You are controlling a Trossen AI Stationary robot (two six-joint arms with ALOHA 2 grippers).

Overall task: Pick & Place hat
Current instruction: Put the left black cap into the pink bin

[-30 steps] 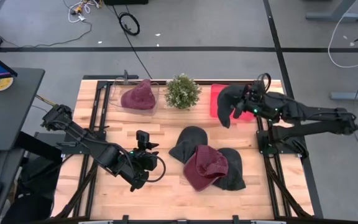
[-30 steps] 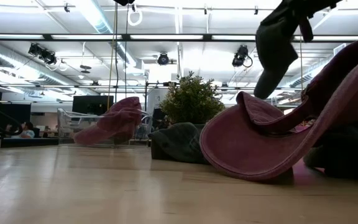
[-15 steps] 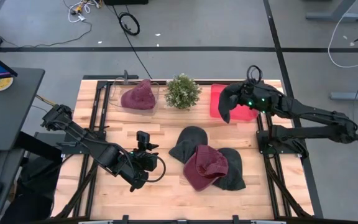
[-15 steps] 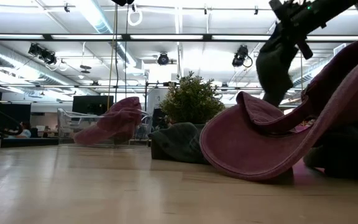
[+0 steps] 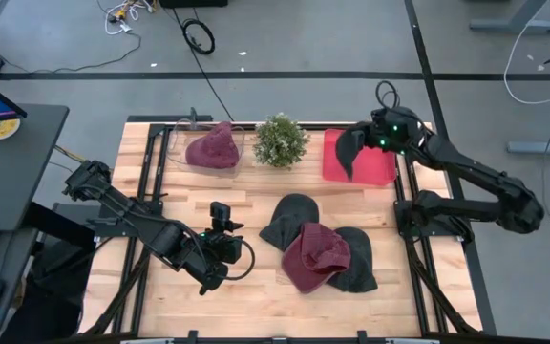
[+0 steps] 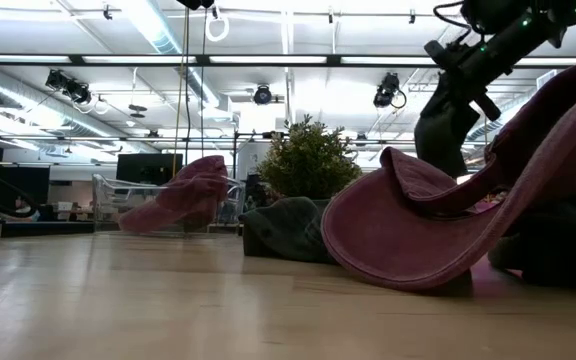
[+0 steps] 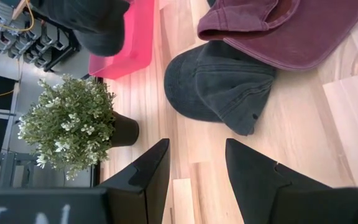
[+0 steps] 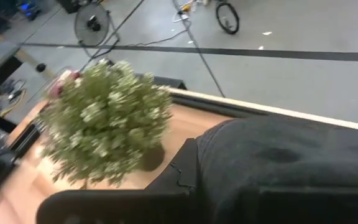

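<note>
Dark grey cap [image 5: 348,153] hangs pinched in right gripper [image 5: 378,139] fingers, directly over pink bin [image 5: 384,172], seemingly for dropping in | left gripper [image 7: 194,171] fingers parted, empty, facing hats in the middle, waiting above table [image 5: 246,201]

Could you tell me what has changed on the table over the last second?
The right gripper, shut on the dark hat, has swung toward the table's far edge and carried the hat a little further toward the far side of the pink bin. The left gripper, the hats in the middle, the plant and the maroon hat in the clear bin stayed as they were.
</note>
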